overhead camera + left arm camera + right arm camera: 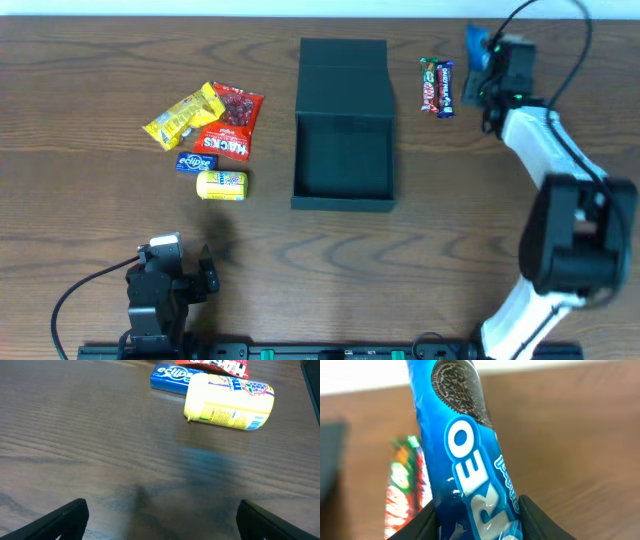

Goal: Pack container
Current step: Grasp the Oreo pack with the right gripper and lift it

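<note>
The dark container lies open mid-table, its flap lid folded back toward the far edge. My right gripper is at the far right, shut on a blue Oreo packet; both fingers press its sides. The packet's end shows just past the gripper in the overhead view. My left gripper hovers open and empty near the front left, its fingers wide apart. Ahead of it lie a yellow tube and a blue Eclipse pack.
Left of the container sit a yellow packet, a red Hacks bag, the Eclipse pack and the yellow tube. Two snack bars lie right of the lid, close to my right gripper.
</note>
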You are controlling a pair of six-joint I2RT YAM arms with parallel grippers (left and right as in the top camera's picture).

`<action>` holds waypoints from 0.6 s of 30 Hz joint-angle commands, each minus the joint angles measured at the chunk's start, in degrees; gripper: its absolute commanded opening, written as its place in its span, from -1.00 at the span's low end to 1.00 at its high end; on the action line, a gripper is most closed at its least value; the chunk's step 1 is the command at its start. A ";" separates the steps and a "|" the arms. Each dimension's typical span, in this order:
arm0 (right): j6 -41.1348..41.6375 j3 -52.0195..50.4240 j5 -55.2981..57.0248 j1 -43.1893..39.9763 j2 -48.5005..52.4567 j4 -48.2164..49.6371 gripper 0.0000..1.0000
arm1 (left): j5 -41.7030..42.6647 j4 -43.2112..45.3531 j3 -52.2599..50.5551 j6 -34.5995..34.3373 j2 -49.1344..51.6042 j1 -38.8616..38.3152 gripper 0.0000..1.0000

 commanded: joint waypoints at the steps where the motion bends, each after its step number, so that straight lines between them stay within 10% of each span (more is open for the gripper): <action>1: -6.29 2.08 -4.48 0.63 -7.54 -0.72 -0.97 | -0.17 -0.37 -0.83 -0.59 -0.37 0.35 0.91; 9: -25.49 2.08 -33.03 5.09 -13.55 -10.71 -0.93 | -0.17 -0.37 -0.83 -0.59 -0.37 0.35 0.91; 18: -36.09 2.08 -33.73 15.50 -13.53 -23.47 -0.98 | -0.17 -0.37 -0.83 -0.59 -0.37 0.35 0.91</action>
